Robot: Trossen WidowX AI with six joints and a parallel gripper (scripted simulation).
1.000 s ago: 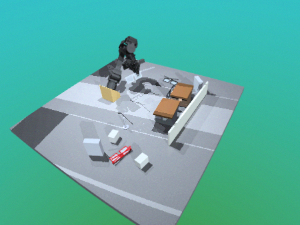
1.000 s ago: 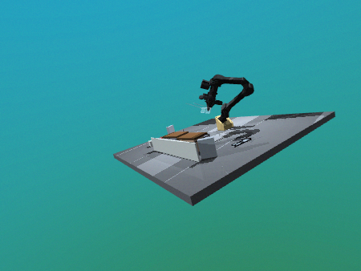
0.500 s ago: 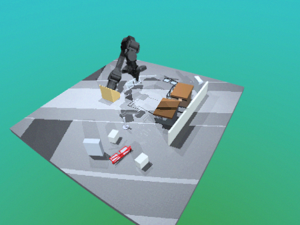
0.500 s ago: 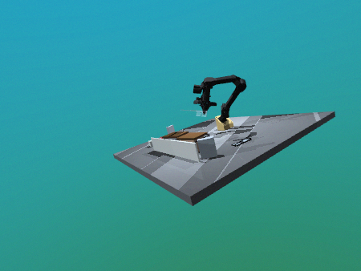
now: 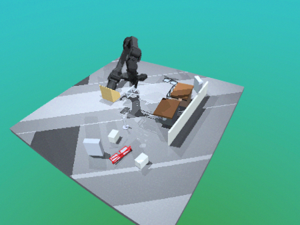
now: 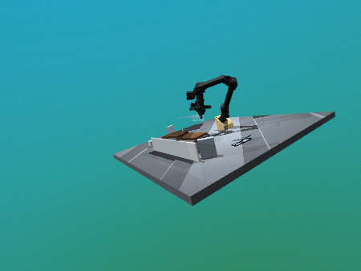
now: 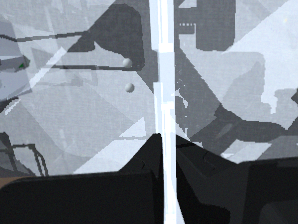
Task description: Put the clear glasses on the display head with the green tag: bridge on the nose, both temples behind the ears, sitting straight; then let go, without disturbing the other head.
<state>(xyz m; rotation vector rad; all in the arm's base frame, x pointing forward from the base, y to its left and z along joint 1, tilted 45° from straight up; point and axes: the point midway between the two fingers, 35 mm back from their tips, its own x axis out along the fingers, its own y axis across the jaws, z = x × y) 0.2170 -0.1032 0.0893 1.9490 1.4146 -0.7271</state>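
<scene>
The clear glasses (image 5: 131, 92) (image 6: 197, 119) (image 7: 164, 70) hang in the air below my gripper (image 5: 136, 87) (image 6: 201, 116) (image 7: 162, 141), which is shut on them. In the wrist view they run as a bright upright strip between the fingers. The head with the green tag (image 7: 9, 75) shows at the left edge of the wrist view, apart from the glasses. It appears to be the nearer brown-topped head (image 5: 167, 108) in the top view, with no glasses visible on it. The other head (image 5: 182, 90) stands behind it with black glasses at its front. Faces are hardly visible.
A long white wall (image 5: 188, 114) (image 6: 174, 149) stands behind both heads. Dark glasses (image 5: 171, 80) (image 6: 241, 140) lie beyond the far head, near a pale box (image 5: 198, 84) (image 6: 208, 147). Red glasses (image 5: 121, 154), three white blocks (image 5: 114, 136) (image 5: 141, 160) and a small clear stand (image 5: 125, 126) are in front.
</scene>
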